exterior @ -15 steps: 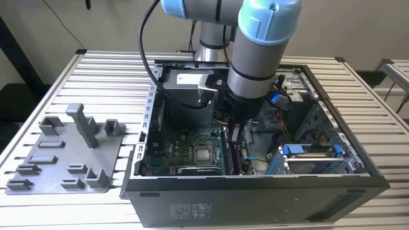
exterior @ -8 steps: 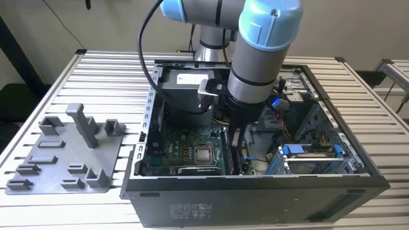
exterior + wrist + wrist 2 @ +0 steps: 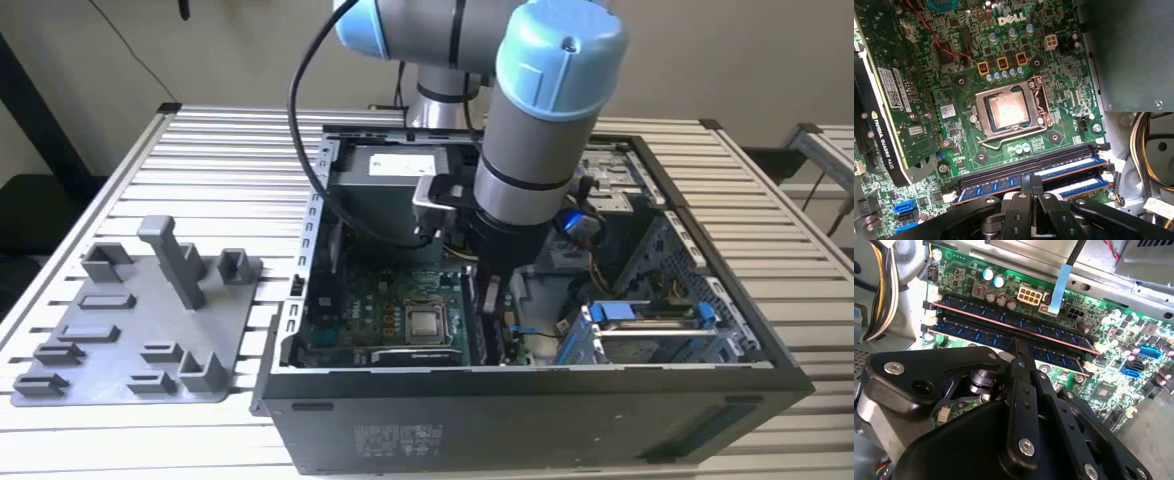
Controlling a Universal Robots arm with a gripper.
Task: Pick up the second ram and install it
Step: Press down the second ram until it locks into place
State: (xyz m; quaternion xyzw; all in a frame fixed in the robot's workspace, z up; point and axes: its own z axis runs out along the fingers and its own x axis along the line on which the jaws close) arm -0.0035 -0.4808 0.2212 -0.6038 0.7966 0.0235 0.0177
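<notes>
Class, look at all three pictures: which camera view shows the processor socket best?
The first wrist view: the processor socket lies unobstructed there, its metal frame fully visible. The exterior view shows it far off, inside the case beside the arm. The second wrist view shows memory sticks instead.

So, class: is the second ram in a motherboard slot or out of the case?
In. The second ram stands on edge in a slot beside another stick, with the gripper at its top edge. Fully seated: cannot tell.

The second ram (image 3: 1004, 337), a long dark-blue stick, stands on edge in a motherboard slot.
</notes>
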